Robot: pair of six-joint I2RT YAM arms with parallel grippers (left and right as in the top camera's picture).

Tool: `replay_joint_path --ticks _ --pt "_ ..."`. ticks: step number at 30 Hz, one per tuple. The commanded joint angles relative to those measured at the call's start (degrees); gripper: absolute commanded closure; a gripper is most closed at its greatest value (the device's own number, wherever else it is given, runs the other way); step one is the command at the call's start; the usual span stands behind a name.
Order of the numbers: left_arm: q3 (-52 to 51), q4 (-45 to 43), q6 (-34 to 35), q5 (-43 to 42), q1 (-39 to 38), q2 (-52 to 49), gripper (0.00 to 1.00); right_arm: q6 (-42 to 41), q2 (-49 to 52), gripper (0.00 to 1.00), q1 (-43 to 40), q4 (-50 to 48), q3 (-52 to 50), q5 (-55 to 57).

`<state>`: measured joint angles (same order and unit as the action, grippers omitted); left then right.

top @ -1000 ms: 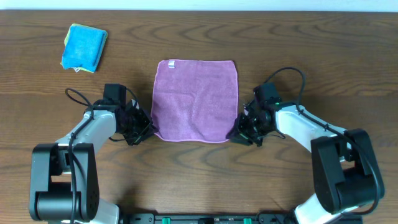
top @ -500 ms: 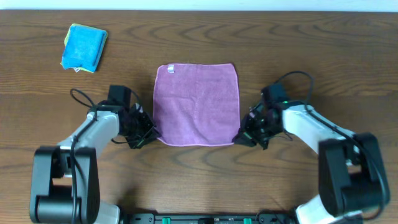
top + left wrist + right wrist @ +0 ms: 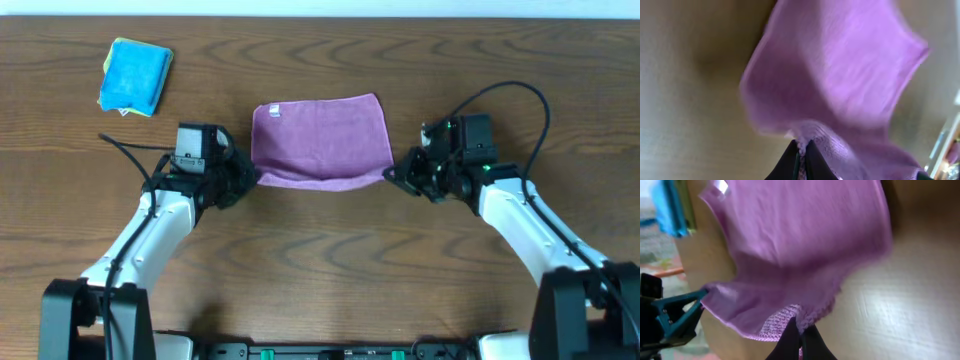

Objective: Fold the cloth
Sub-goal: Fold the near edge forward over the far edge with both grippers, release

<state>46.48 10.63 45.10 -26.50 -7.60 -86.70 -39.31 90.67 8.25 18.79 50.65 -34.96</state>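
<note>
Purple cloth (image 3: pixel 320 140), one item, terry-like weave, at the middle of the wooden table (image 3: pixel 320 280): its far edge lies flat on the wood, while its near edge is off the surface and hangs in a shallow curve between my two grippers. White label (image 3: pixel 274 110), one, sewn at the far left corner of the cloth. Left gripper (image 3: pixel 248 178): at the near left corner of the cloth, fingertips pressed together with a bunch of purple fabric pinched between them; in the left wrist view the two dark tips meet with almost no gap and the cloth spreads away from them, blurred. Right gripper (image 3: pixel 392 176): at the near right corner, likewise clamped on the fabric; in the right wrist view the dark tips nip a gathered fold of the hem, and the rest of the cloth drapes from that point toward the table. Both grippers stand about level with each other across the table, one at each side of the cloth, facing inward. Blue cloth (image 3: pixel 134 76), one, folded into a small pad with a yellow-green edge showing beneath, at the far left of the table, well apart from the purple cloth and from both of my arms. Left cable (image 3: pixel 125 148), black, running out from my left wrist over the wood. Right cable (image 3: pixel 510 88), black, arching above my right wrist.
</note>
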Motion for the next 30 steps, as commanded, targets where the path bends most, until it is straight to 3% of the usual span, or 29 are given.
replay_joint_path --ticks 1,10,21,26,30 --pt "0.6 -5.1 0.6 1.8 0.7 -2.6 0.94 -2.4 3.0 0.98 0.5 -4.3 0.0 0.5" --pt "3.3 -17.2 0.8 0.9 5.2 -12.1 0.94 -9.6 13.7 0.98 0.5 -26.6 2.8 0.4" --pt "26.0 -17.3 -0.3 -4.0 5.3 -27.1 0.94 -9.5 26.5 0.99 0.9 -25.5 25.5 3.3" --pt "36.1 -12.8 -1.5 -5.5 5.3 -32.1 0.94 -9.4 26.8 0.98 0.8 -24.5 27.4 5.2" --pt "37.4 -5.2 -5.6 -8.1 5.3 -32.7 0.95 -6.4 26.8 0.98 0.9 -15.0 27.4 4.7"
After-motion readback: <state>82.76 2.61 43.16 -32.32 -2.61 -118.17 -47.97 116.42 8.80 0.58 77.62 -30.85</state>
